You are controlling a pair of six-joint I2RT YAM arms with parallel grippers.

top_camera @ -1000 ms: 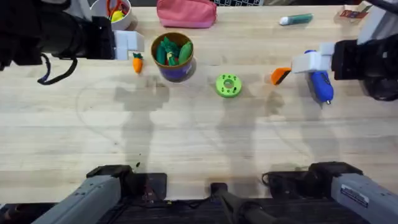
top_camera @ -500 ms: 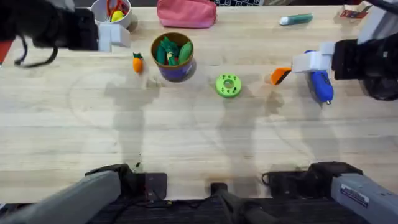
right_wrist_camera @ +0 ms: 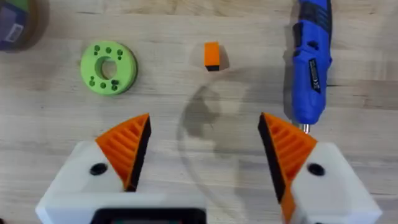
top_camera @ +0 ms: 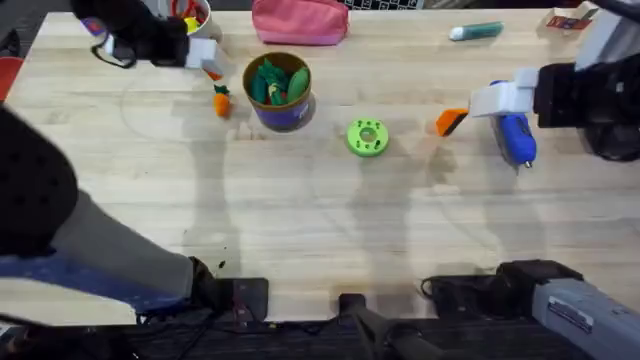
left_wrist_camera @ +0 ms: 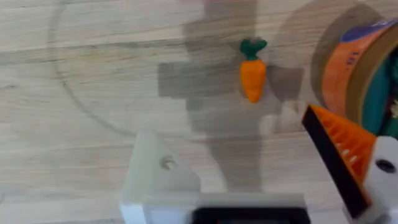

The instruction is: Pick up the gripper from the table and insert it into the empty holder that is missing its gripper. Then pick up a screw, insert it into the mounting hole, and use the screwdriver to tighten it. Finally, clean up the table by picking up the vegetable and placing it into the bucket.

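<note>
The left gripper (left_wrist_camera: 255, 162) hangs wide open above the toy carrot (left_wrist_camera: 252, 74), with 1 ribbed orange pad fitted and 1 white holder (left_wrist_camera: 155, 174) bare. The right gripper (right_wrist_camera: 202, 149), also wide, carries both pads. The orange fingertip (right_wrist_camera: 212, 55) and the blue screwdriver (right_wrist_camera: 309, 62) lie on wood, so every step looks undone. The purple bucket (top_camera: 277, 92) sits just beside the carrot.

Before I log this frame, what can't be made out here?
- Overhead: the blurred left arm hides the table's near-left part.
- Left wrist: the bucket is cut off by the edge.
- Right wrist: the right hand partly hides the screwdriver tip.
</note>
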